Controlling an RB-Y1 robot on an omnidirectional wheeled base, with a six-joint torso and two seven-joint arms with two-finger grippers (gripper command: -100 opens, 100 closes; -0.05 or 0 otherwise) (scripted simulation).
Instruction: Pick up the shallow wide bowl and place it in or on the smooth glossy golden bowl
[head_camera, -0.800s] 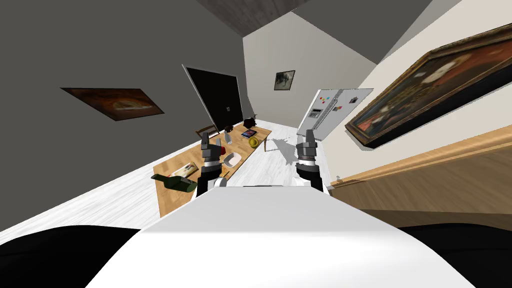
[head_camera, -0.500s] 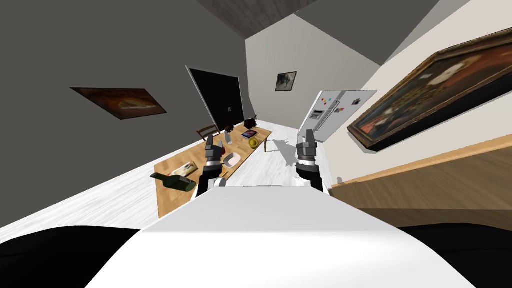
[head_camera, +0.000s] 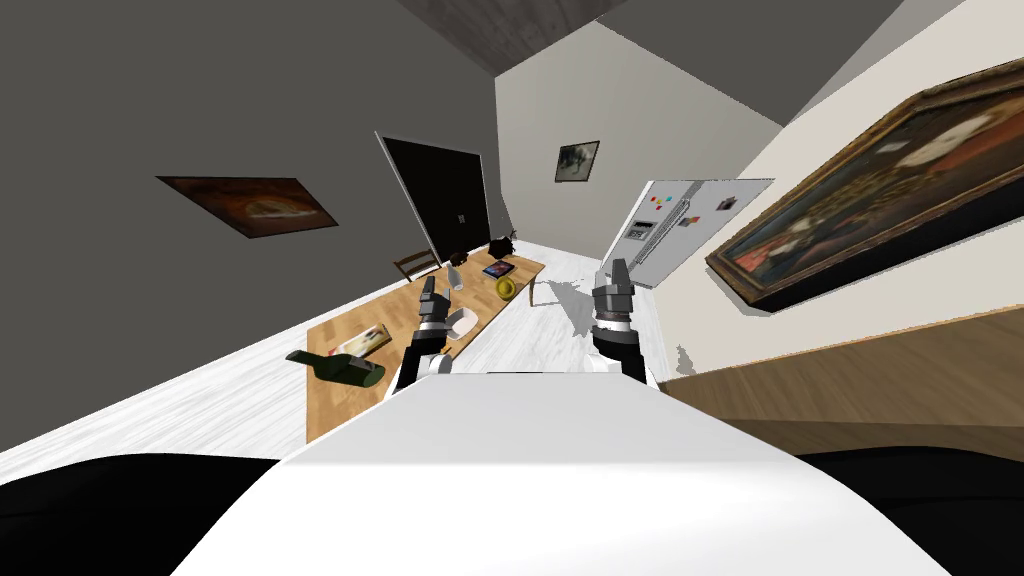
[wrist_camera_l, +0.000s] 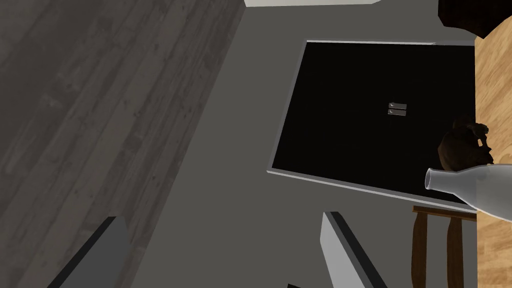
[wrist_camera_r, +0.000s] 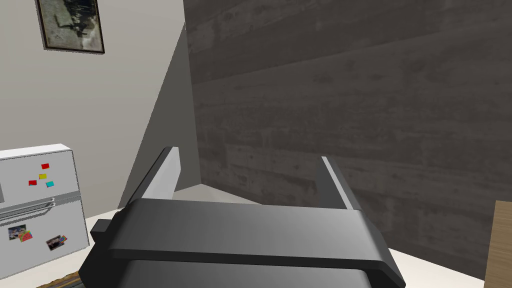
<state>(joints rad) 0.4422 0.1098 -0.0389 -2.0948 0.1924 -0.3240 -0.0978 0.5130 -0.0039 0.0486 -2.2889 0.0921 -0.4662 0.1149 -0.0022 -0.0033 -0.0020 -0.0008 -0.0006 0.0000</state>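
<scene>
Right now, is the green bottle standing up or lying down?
Lying down. The green bottle lies on its side on the wooden table, near the table's close end.

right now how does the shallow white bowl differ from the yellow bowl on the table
Colour: the shallow bowl is white, the golden bowl yellow-gold.
Place: the shallow bowl sits beside my open left gripper; the golden bowl lies farther along the table, near its edge.
Shape: the shallow bowl looks wider and flatter, the golden bowl smaller, though it is farther off.
Both rest on the table, neither held.
</scene>
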